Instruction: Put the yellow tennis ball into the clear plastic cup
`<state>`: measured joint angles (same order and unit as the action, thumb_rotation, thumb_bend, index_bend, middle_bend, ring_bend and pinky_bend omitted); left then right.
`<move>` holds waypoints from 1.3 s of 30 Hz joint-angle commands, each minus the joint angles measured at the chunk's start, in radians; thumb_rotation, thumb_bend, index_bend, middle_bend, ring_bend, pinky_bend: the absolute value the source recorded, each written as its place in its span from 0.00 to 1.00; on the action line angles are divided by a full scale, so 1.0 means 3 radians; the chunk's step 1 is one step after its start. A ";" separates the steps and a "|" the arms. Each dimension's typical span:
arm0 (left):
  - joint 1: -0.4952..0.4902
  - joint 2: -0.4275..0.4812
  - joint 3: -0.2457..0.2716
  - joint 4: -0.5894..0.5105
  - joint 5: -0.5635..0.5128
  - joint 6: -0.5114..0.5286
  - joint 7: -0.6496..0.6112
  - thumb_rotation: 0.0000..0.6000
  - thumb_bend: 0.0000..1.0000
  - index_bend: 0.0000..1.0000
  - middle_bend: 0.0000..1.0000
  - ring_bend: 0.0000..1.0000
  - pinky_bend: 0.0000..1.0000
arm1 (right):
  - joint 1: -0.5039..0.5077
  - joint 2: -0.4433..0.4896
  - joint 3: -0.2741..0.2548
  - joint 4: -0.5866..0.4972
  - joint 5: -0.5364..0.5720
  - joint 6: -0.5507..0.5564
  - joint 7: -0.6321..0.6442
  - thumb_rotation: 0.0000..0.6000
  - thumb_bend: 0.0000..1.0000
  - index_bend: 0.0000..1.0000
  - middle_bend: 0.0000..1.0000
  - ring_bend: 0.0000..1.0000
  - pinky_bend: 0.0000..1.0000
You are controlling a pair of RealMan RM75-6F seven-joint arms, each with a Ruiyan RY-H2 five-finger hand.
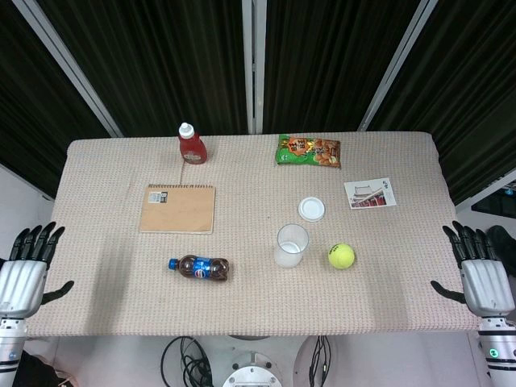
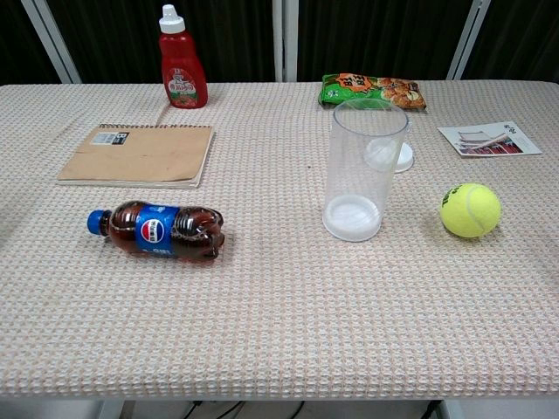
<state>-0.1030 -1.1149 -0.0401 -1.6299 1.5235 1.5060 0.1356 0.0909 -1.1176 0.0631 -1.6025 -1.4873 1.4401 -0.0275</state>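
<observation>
On the bench (image 1: pixel 121 306), right of centre and toward the near edge: yellow tennis ball (image 1: pixel 341 256), free, just right of the upright clear plastic cup (image 1: pixel 291 245). Round, so no long axis. Nearer the right hand (image 1: pixel 486 278), off the right edge, fingers spread, empty. Left hand (image 1: pixel 22 274) likewise spread and empty, well apart.

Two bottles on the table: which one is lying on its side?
The cola bottle with the blue label, near the front edge; the red ketchup bottle stands upright at the back.
</observation>
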 commanded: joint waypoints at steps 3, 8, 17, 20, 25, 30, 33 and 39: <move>0.0003 -0.0001 0.0010 -0.0008 0.0008 -0.0007 -0.0045 1.00 0.12 0.00 0.00 0.00 0.01 | 0.0172 0.0042 0.0010 -0.0177 0.0035 -0.0276 -0.0218 1.00 0.05 0.00 0.00 0.00 0.00; 0.0007 -0.0025 0.0017 0.0014 0.0011 -0.0008 -0.0044 1.00 0.12 0.00 0.00 0.00 0.01 | 0.0496 0.0068 0.0085 -0.0323 0.0048 -0.0700 -0.0457 1.00 0.05 0.00 0.00 0.00 0.00; 0.0037 0.0002 0.0017 -0.0055 -0.0003 0.0029 0.0018 1.00 0.12 0.00 0.00 0.00 0.01 | 0.1026 -0.0323 0.0189 -0.0436 0.0603 -0.1436 -0.1245 1.00 0.06 0.00 0.00 0.00 0.01; 0.0032 0.0010 0.0017 -0.0060 -0.0020 0.0006 0.0029 1.00 0.12 0.00 0.00 0.00 0.01 | 0.1131 -0.0498 0.0168 -0.0384 0.0804 -0.1557 -0.1481 1.00 0.06 0.00 0.00 0.00 0.05; 0.0025 0.0024 0.0014 -0.0050 -0.0045 -0.0029 -0.0003 1.00 0.12 0.00 0.00 0.00 0.01 | 0.1224 -0.0761 0.0154 -0.0224 0.0944 -0.1570 -0.1577 1.00 0.06 0.00 0.01 0.00 0.16; 0.0026 0.0043 0.0016 -0.0035 -0.0073 -0.0053 -0.0020 1.00 0.12 0.00 0.00 0.00 0.01 | 0.1282 -0.0931 0.0133 -0.0068 0.0862 -0.1526 -0.1523 1.00 0.07 0.01 0.09 0.11 0.31; 0.0032 0.0035 0.0021 -0.0025 -0.0075 -0.0052 -0.0017 1.00 0.12 0.00 0.00 0.00 0.01 | 0.1320 -0.1004 0.0114 -0.0005 0.0822 -0.1518 -0.1528 1.00 0.10 0.07 0.16 0.22 0.43; 0.0052 0.0044 0.0020 -0.0023 -0.0080 -0.0026 -0.0037 1.00 0.12 0.00 0.00 0.00 0.01 | 0.1396 -0.0999 0.0079 -0.0056 0.1003 -0.1588 -0.1749 1.00 0.15 0.20 0.28 0.34 0.57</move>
<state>-0.0877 -1.1021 -0.0339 -1.6368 1.4997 1.4981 0.1248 0.5016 -1.4187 0.0899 -1.6109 -1.2073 0.9703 -0.5319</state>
